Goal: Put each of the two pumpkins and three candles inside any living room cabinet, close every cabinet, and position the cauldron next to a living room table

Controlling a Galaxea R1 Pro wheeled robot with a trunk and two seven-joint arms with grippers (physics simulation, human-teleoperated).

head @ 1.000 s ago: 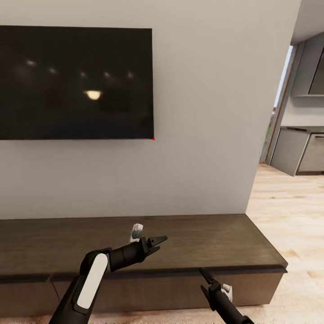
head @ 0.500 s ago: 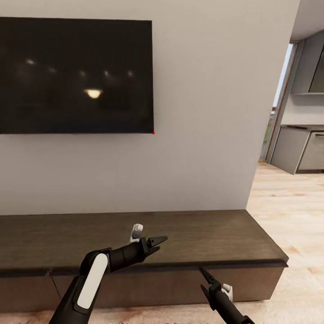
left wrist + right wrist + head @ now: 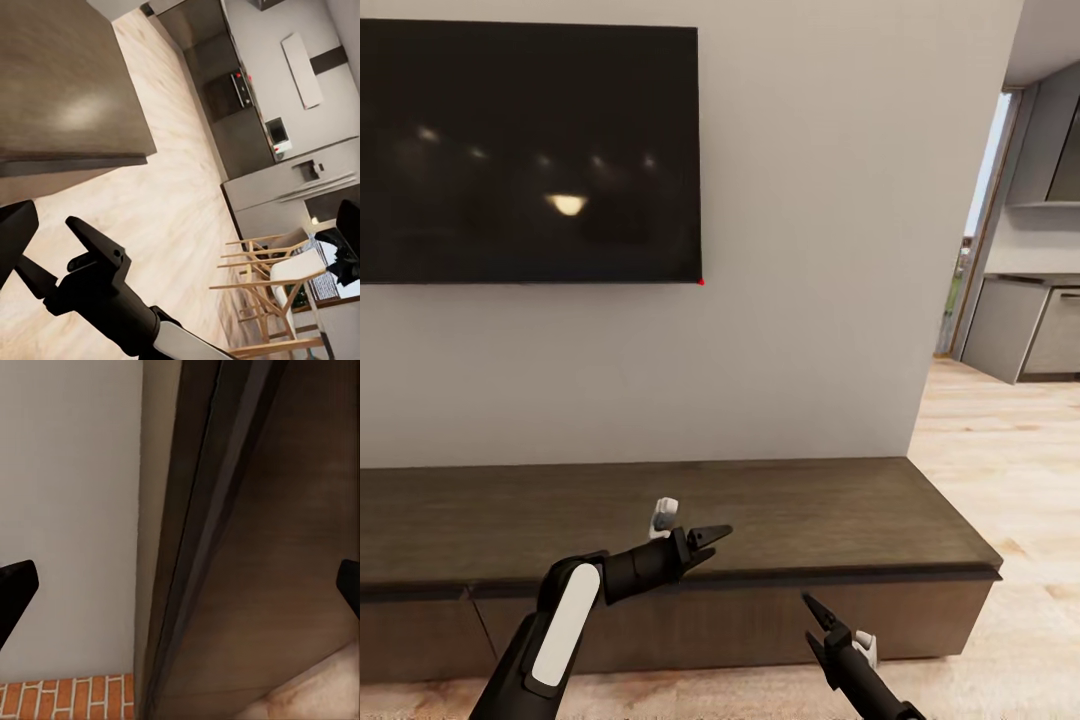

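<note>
The cabinet is a long, low, dark brown unit along the grey wall, with its drawer fronts flush. My left gripper hovers open over the front part of its top. My right gripper hangs open in front of its drawer fronts, lower and further right. The left wrist view takes in the cabinet's right end and the right gripper over the floor. The right wrist view faces the cabinet's front edge close up, a black fingertip at each side. Pumpkins, candles, cauldron and table are out of view.
A large black TV hangs on the wall above the cabinet. Past the wall's right end, pale wooden floor leads to grey kitchen units. Wooden dining chairs appear in the left wrist view.
The whole picture has slid upward a little, so the camera has moved; more floor lies below the cabinet. Both arms hold the same pose in the view.
</note>
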